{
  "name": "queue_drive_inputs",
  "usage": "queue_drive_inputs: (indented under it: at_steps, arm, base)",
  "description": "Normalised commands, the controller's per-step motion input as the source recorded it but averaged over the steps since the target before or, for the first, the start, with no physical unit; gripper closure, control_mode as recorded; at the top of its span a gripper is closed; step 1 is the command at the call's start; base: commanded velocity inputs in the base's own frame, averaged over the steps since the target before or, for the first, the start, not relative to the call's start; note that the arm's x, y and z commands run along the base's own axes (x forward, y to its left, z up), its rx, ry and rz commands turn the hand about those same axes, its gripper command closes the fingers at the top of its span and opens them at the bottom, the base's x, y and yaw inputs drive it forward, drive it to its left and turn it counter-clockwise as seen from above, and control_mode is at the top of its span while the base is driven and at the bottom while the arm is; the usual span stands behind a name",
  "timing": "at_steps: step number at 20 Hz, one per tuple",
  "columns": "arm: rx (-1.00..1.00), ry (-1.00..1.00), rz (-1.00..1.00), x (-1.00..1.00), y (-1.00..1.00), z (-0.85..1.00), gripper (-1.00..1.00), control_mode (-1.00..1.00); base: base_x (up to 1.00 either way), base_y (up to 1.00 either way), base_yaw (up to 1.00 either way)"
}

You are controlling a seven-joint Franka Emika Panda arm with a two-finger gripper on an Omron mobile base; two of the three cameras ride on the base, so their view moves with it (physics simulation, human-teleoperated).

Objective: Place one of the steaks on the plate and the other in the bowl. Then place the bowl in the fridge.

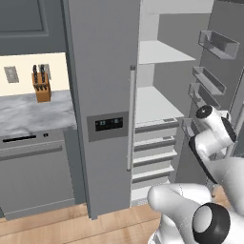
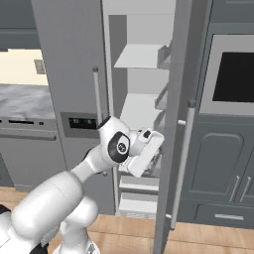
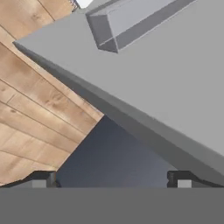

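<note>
The fridge (image 1: pixel 102 95) stands with its left door shut and its right door (image 1: pixel 221 81) swung open. Pale shelves (image 1: pixel 157 102) and drawers inside carry nothing that I can see. My hand (image 2: pixel 145 151) hangs at drawer height in the gap between the fridge interior and the open door (image 2: pixel 176 124). In the hand view my gripper (image 3: pixel 113 180) is open, its fingertips (image 3: pixel 41 179) far apart with nothing between them. It looks down past the door's grey inner face (image 3: pixel 175 87) and a door bin (image 3: pixel 127 22). The steaks, the plate and the bowl are out of view.
Wooden floor (image 3: pixel 35 100) lies below the hand. A marble counter (image 1: pixel 33 112) with a knife block (image 1: pixel 41 86) and a dishwasher (image 1: pixel 33 171) sit left of the fridge. A wall oven (image 2: pixel 233 74) and cabinets stand behind the open door, whose long handle (image 2: pixel 183 163) faces them.
</note>
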Motion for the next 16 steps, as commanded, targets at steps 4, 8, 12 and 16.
queue_drive_inputs:
  at_steps: [4,8,12,16]
  arm:
    - [-0.05,0.00,-0.05,-0.44,-0.51,0.04,-1.00,-1.00]
    - [-0.20,0.03,-0.38,-0.12,0.10,0.04,-1.00,-1.00]
    - [-0.18,-0.02,-0.47,-0.25,0.77,0.27,-1.00,-1.00]
    - [0.05,-0.18,-0.45,-0.09,0.96,0.01,-1.00,-1.00]
  base:
    - [0.00,0.00,0.00]
    - [0.00,0.00,0.00]
    - [0.00,0.00,0.00]
    - [0.00,0.00,0.00]
